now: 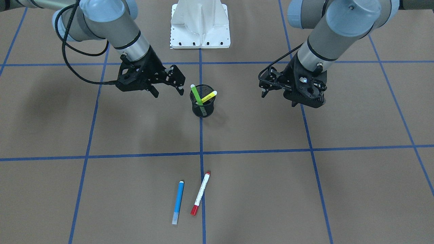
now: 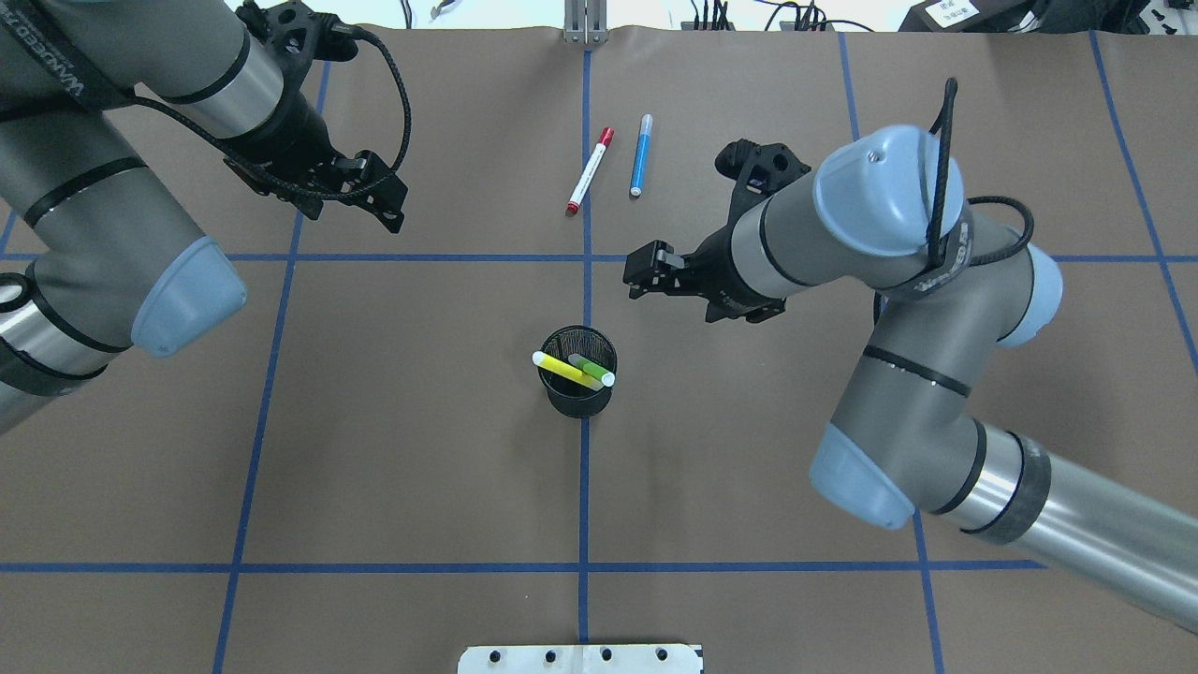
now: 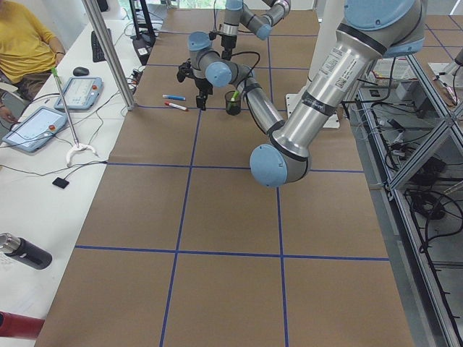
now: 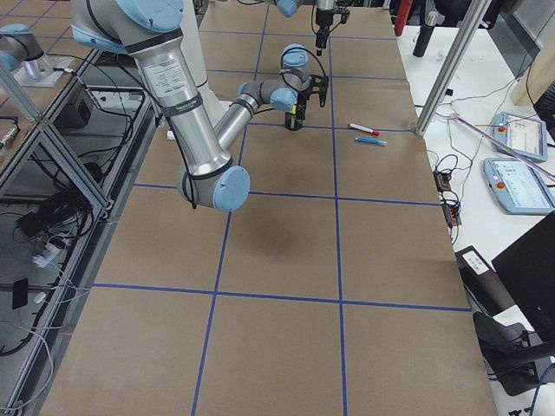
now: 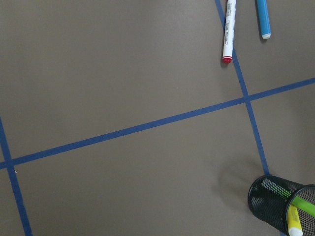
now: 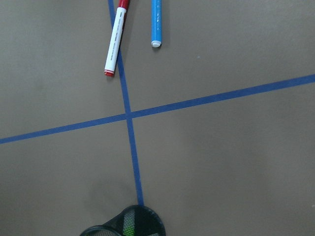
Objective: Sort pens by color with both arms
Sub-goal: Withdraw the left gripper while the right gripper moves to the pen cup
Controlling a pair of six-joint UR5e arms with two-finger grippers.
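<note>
A black mesh cup [image 1: 202,107] stands at the table's middle with a green pen [image 1: 196,94] and a yellow pen [image 1: 210,96] in it. A blue pen [image 1: 178,202] and a white-barrelled pen with a red cap [image 1: 200,193] lie side by side on the brown table, far from the robot; they also show in the overhead view as blue pen [image 2: 641,155] and red-capped pen [image 2: 590,171]. My right gripper [image 1: 168,93] hovers open and empty just beside the cup. My left gripper [image 1: 278,99] hovers open and empty, farther off on the cup's other side.
The white base pedestal [image 1: 200,25] stands at the robot's edge of the table. Blue tape lines [image 2: 584,468] grid the brown surface. A person in yellow [image 3: 25,50] sits at a side table with tablets beyond the far edge.
</note>
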